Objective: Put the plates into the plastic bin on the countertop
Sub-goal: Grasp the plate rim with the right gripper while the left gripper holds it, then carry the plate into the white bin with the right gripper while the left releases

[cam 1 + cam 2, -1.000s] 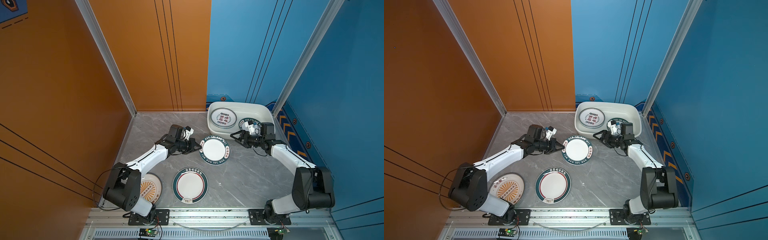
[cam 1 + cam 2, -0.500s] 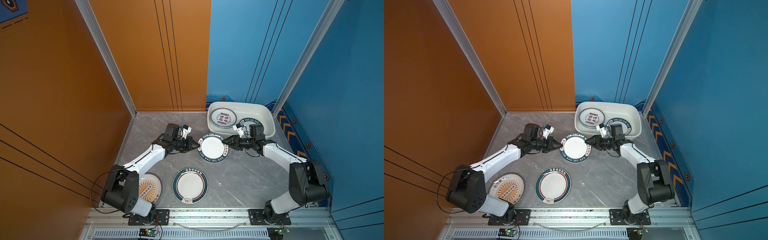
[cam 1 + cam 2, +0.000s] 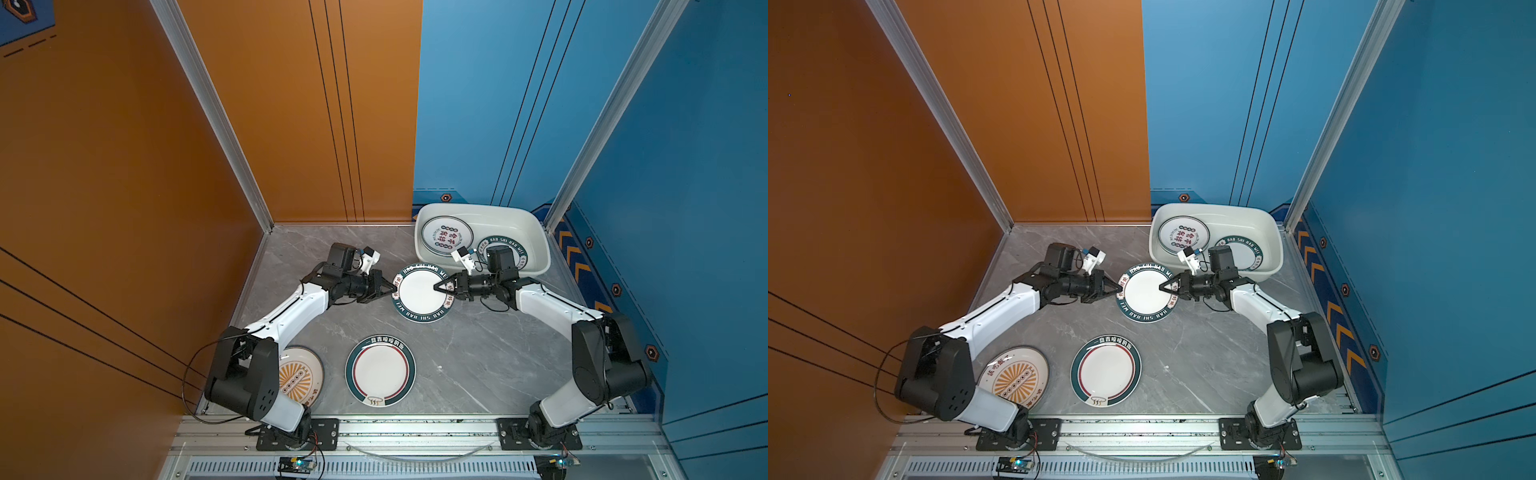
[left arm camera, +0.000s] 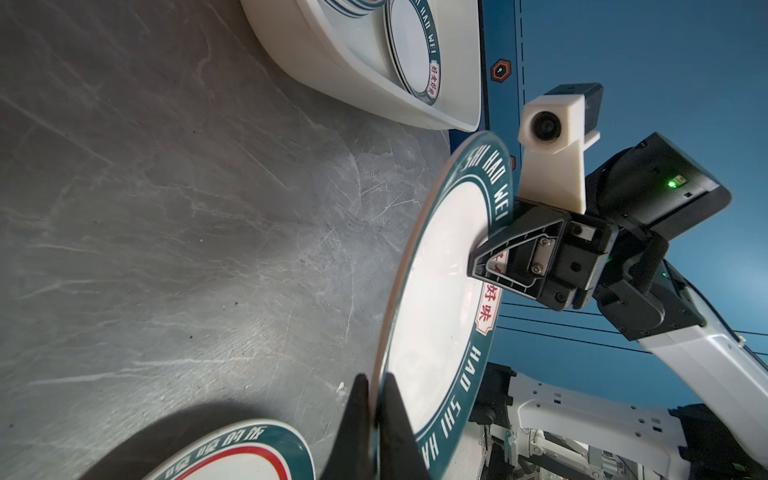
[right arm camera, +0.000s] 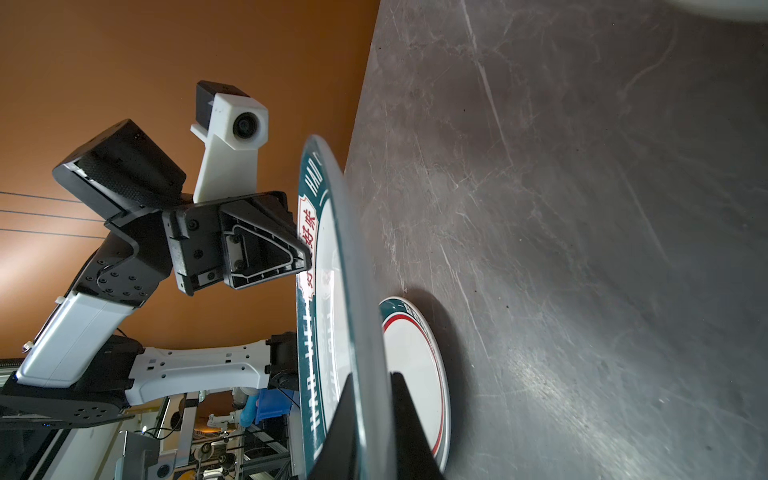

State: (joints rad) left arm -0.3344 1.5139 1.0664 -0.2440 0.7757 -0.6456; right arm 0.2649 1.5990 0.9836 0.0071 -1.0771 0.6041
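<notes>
A white plate with a dark-green lettered rim (image 3: pixel 419 293) (image 3: pixel 1144 293) hangs above the countertop (image 3: pixel 478 353), held from both sides. My left gripper (image 3: pixel 392 287) (image 4: pixel 376 395) is shut on its left rim. My right gripper (image 3: pixel 438 286) (image 5: pixel 370 390) is shut on its right rim. The plastic bin (image 3: pixel 498 216) (image 3: pixel 1237 216) stands at the back right. In it lie a plate with red characters (image 3: pixel 446 236) and a green-rimmed plate (image 3: pixel 498 245), partly hidden by my right wrist.
A green-rimmed plate with a red ring (image 3: pixel 380 376) (image 3: pixel 1105 371) lies near the front edge. An orange sunburst plate (image 3: pixel 297 376) (image 3: pixel 1015 378) lies at the front left, partly under the left arm's base. Orange and blue walls close the countertop in.
My right gripper has come left from the bin to the held plate and shut on its right rim. The left gripper kept its hold, and the plate shifted slightly left.
</notes>
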